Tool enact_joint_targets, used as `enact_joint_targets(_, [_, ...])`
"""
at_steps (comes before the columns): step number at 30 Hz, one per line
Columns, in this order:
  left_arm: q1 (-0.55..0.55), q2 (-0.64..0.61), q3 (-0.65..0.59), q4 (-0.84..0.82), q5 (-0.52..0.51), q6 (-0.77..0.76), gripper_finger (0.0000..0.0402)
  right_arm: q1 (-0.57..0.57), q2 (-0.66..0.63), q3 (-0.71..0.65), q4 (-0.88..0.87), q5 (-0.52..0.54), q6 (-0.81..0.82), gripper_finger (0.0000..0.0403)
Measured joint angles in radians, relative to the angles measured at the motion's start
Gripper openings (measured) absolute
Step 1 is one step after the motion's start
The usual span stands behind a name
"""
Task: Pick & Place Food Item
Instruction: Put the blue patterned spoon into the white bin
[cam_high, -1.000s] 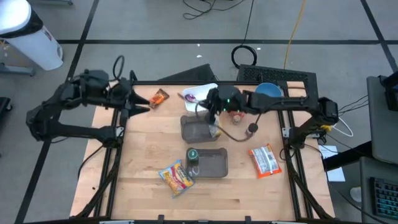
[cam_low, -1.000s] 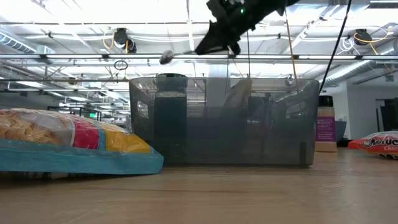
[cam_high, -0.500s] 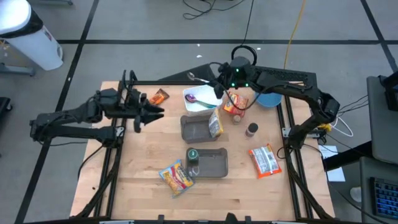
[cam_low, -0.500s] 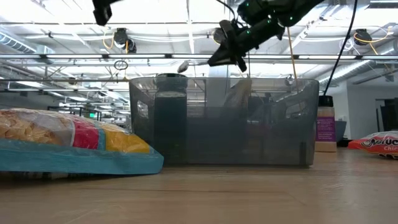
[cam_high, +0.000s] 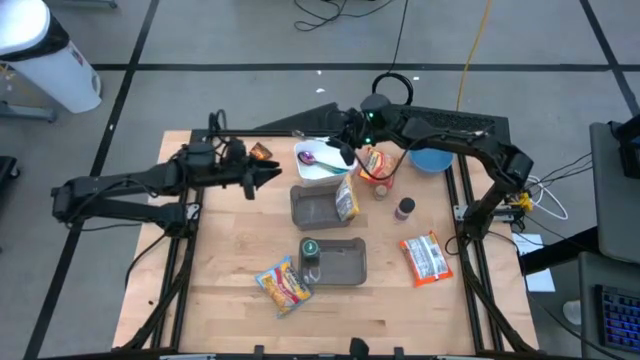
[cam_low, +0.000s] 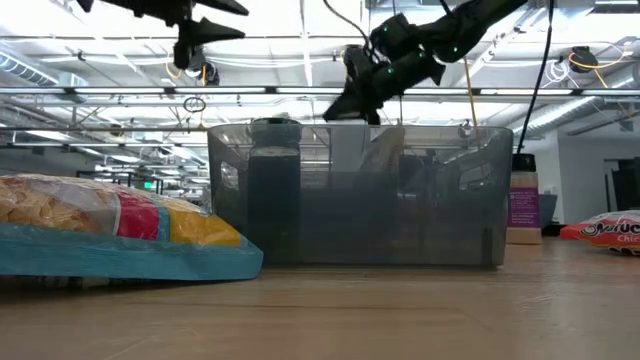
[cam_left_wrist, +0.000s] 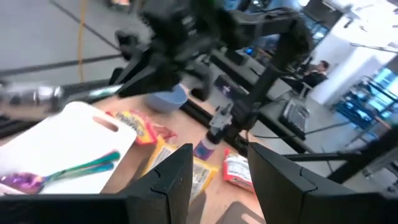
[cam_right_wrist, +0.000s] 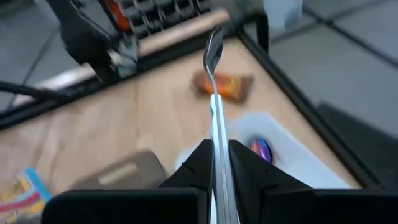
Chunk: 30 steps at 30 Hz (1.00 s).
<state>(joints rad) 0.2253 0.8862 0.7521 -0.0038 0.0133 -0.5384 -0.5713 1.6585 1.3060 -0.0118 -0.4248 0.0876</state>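
My right gripper (cam_high: 340, 148) hovers over the white bin at the far middle, shut on a metal spoon (cam_right_wrist: 214, 93). My left gripper (cam_high: 264, 175) hangs open and level just left of the white bin, with nothing between its fingers (cam_left_wrist: 169, 186). Food items lie around. An orange snack bar (cam_high: 259, 152) is at the far left. A yellow packet (cam_high: 347, 201) leans in a grey bin (cam_high: 312, 208). There are also a red-orange packet (cam_high: 374, 164), a chips bag (cam_high: 283, 285) and a red bag (cam_high: 425, 256). My right gripper pinches the spoon's handle (cam_right_wrist: 217, 146) between its two fingers. The spoon runs on along the fingers, its bowl (cam_right_wrist: 213, 41) out in front. It is held in the air, clear of the white bin and the table.
A purple-and-teal spoon (cam_high: 318, 156) lies in the white bin. A blue bowl (cam_high: 433, 157) and a small bottle (cam_high: 405, 208) stand at the right. A second grey bin (cam_high: 345, 262) with a green-lidded can (cam_high: 309, 248) sits near the middle. Bare wood shows at the near left.
My right gripper has carried the spoon from above the grey bin toward the table's far edge, to above the white bin. My left gripper has come down and moved toward the table's right, closing on the white bin.
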Motion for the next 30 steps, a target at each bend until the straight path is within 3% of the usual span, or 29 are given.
enact_joint_targets(5, [0.029, 0.07, 0.0, 0.061, -0.018, -0.03, 0.0161, 0.026, -0.056, 0.0, 0.185, 0.0, 0.088, 0.0022])
enact_joint_targets(11, [0.065, 0.135, 0.0, 0.205, -0.017, 0.016, 0.0161, 0.078, -0.103, 0.0, 0.277, -0.001, 0.156, 0.0022])
enact_joint_targets(20, [0.128, 0.092, 0.0, 0.252, -0.013, 0.049, 0.0161, 0.141, -0.153, -0.001, 0.387, -0.05, 0.217, 0.0022])
enact_joint_targets(30, [0.179, 0.036, 0.002, 0.421, 0.155, 0.06, 0.0161, 0.169, -0.166, -0.001, 0.479, -0.1, 0.283, 0.0022])
